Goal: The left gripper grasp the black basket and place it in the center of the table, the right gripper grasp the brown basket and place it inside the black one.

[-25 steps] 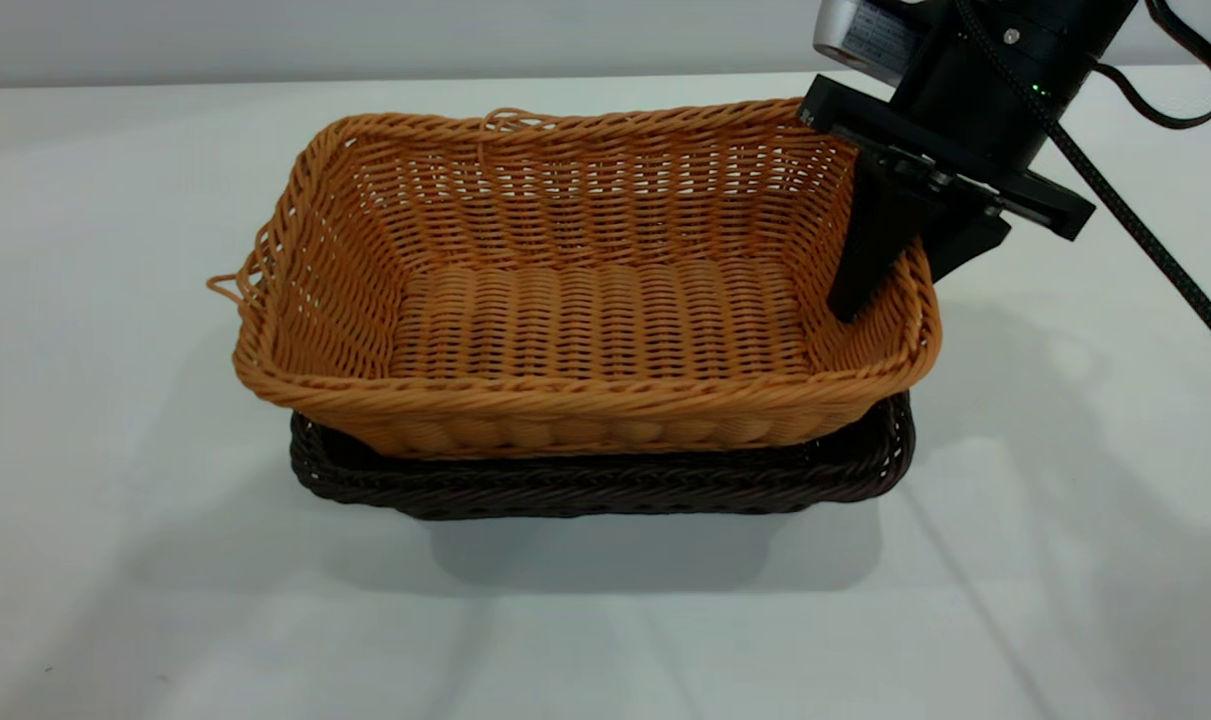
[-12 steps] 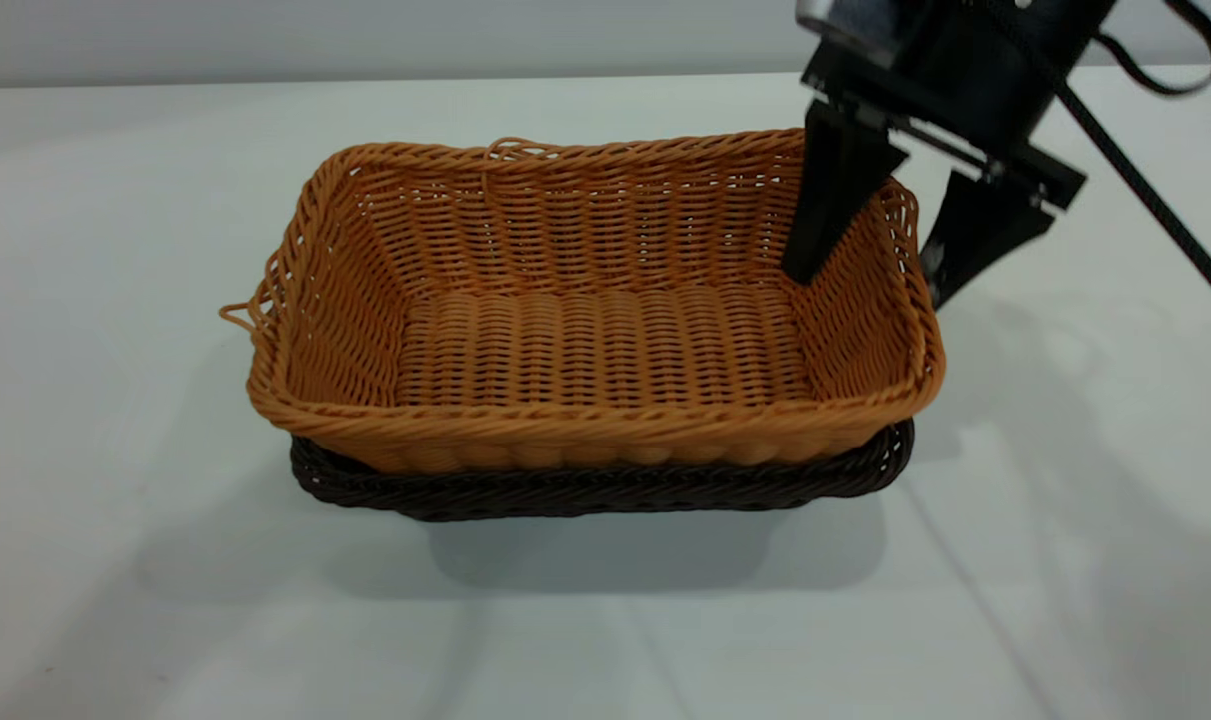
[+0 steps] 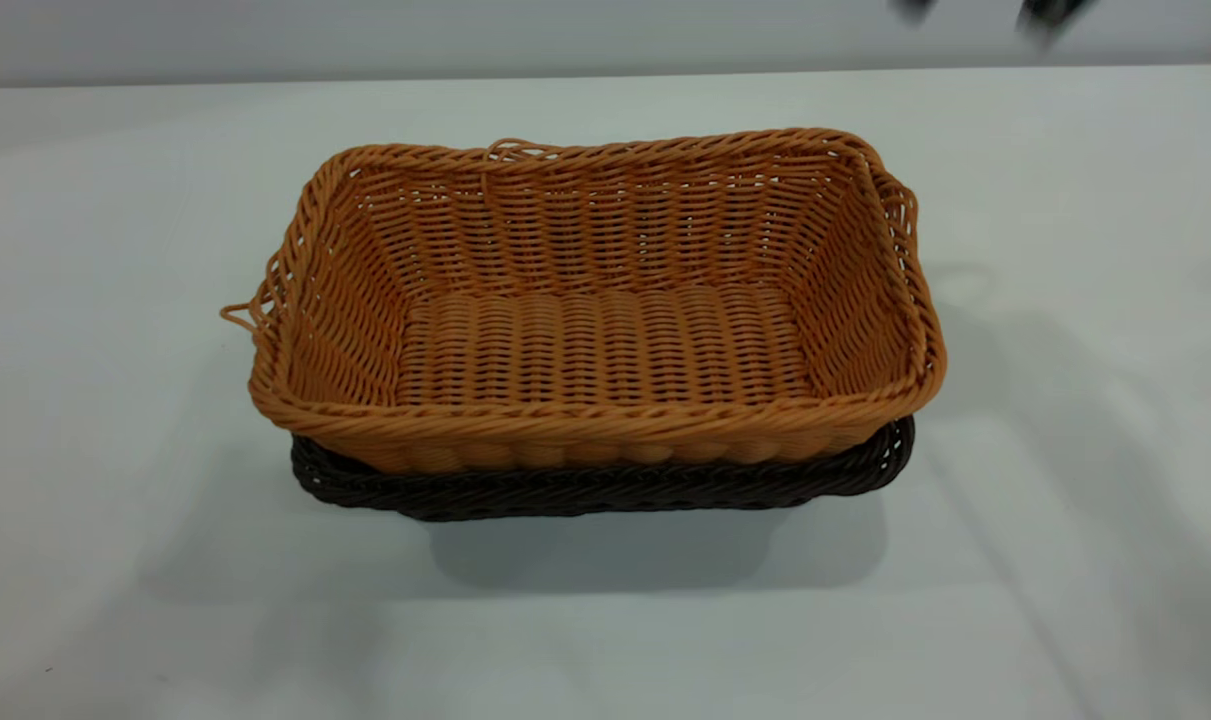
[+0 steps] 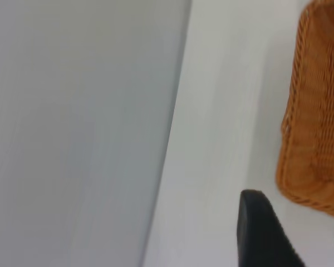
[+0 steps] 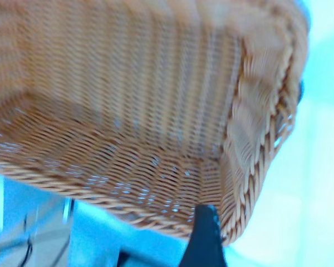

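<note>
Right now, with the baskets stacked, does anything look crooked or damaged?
Nothing serious. The brown basket sits nested in the black basket, only slightly offset. A few loose wicker loops stick out at its rim.

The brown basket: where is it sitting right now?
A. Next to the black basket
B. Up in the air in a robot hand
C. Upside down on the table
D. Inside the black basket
D: the brown basket sits nested in the black basket, whose dark rim peeks out underneath it, and no end effector touches it.
</note>
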Robot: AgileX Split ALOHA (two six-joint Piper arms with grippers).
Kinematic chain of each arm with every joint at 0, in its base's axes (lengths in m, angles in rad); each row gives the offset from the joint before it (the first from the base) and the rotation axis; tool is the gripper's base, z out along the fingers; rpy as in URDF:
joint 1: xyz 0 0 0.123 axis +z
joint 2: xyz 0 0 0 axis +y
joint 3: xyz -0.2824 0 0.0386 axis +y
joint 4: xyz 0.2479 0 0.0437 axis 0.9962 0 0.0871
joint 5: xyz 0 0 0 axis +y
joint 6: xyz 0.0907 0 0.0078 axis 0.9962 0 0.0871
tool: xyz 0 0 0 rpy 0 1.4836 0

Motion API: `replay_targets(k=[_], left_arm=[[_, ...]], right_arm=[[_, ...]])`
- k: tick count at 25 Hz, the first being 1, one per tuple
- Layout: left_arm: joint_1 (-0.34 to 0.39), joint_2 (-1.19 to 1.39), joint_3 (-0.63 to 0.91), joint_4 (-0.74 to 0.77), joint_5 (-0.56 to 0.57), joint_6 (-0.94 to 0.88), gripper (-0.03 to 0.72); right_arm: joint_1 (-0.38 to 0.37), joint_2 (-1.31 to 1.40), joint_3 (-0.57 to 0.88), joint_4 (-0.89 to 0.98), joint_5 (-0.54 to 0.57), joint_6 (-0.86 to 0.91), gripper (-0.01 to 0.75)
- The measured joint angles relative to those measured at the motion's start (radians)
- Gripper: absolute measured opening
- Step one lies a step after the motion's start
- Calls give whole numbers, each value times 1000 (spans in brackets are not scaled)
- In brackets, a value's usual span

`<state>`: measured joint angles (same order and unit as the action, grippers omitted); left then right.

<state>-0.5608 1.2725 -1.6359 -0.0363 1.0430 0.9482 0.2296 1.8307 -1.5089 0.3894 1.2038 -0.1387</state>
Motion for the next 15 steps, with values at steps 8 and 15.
replay_targets(k=[8,15], left_arm=[[0,-165,0,11,124,-454,303],[0,-263,107,36,124,-722,305]], right_arm=[[0,-509,0,-140,41,33,534],[0,-936,211,-257,55,154,534]])
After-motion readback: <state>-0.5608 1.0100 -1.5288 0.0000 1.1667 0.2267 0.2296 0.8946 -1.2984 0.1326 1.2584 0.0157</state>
